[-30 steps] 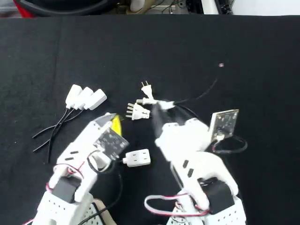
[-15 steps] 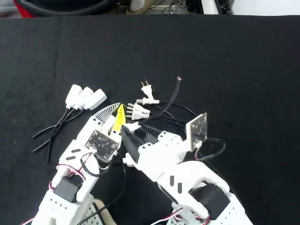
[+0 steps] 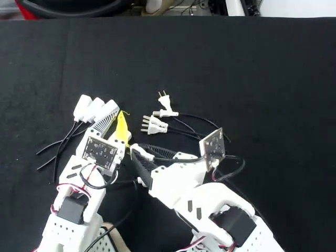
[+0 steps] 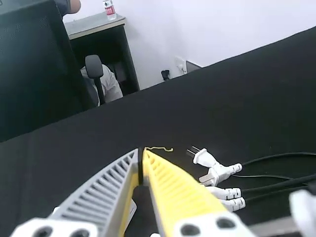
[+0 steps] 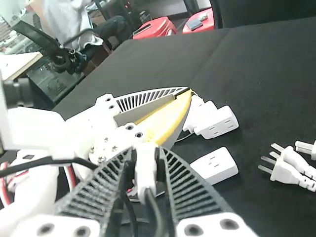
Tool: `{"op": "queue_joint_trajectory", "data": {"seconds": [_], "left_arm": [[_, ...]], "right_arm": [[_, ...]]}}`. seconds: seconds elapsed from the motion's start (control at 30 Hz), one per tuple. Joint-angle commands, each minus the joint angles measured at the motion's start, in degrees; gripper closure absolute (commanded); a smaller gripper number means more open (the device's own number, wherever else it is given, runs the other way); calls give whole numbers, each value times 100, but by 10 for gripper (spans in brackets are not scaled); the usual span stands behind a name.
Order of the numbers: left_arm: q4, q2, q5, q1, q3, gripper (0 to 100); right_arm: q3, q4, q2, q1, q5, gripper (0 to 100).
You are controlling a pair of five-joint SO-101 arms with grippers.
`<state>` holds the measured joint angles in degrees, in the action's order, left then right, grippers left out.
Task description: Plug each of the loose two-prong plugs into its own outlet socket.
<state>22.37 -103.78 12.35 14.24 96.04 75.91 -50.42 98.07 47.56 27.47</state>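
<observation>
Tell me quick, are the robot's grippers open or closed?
Left gripper: closed, nothing between its fingers.
Right gripper: closed, holding a white plug.

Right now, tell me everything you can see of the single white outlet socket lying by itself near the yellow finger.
The single outlet socket is a small white block, plastic by its look, with rounded edges and two narrow slots in its upper face, both empty. It lies flat on the black table, near the yellow finger of the left hand and apart from the loose plugs. Nothing grips it.
</observation>
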Motion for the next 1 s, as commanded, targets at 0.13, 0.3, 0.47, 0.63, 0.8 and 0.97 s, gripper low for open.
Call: {"op": "queue_joint_trajectory", "data": {"seconds": [0.13, 0.3, 0.47, 0.63, 0.8, 0.97], "left_arm": [[668, -26, 62, -374, -163, 967], [2374, -26, 1169, -1560, -549, 970], [3393, -26, 1741, -2633, -602, 970], [3587, -26, 2013, -3723, -338, 970], [3560, -26, 2022, -4136, -57, 970], [3569, -26, 2022, -3978, 22, 970]], "right_arm": [[-365, -615, -92, -378, -246, 986], [-743, -1064, -1015, -738, -536, 986], [-1692, -1521, -2923, -853, -545, 986], [-2492, -2171, -4558, -862, -510, 986], [-2510, -2242, -5349, -870, -448, 986], [-2387, -2251, -5701, -870, -422, 986]]}}
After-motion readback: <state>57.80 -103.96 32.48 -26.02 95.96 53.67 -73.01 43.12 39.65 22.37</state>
